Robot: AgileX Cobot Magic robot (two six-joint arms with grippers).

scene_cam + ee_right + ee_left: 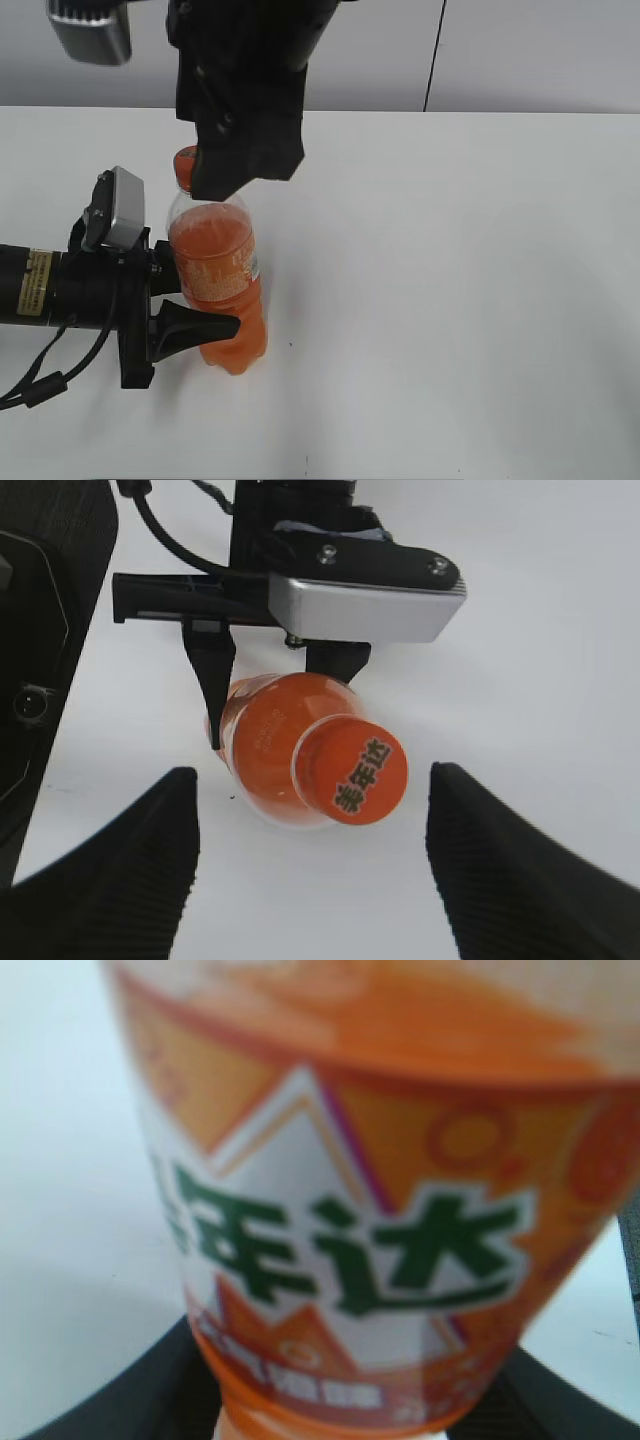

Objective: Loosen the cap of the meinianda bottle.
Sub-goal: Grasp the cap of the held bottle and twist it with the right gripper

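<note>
Now, item: meinianda bottle [220, 290] upright on the table [450, 300], pinched by your left gripper [185, 305] — keep your right gripper [310, 810], spread wide above the cap [355, 770], centred before closing.

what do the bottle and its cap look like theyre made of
The meinianda bottle looks like clear, glossy thin plastic: the orange drink shows through its wall. The cap looks like opaque orange moulded plastic with a smooth, slightly shiny top bearing printed characters.
</note>
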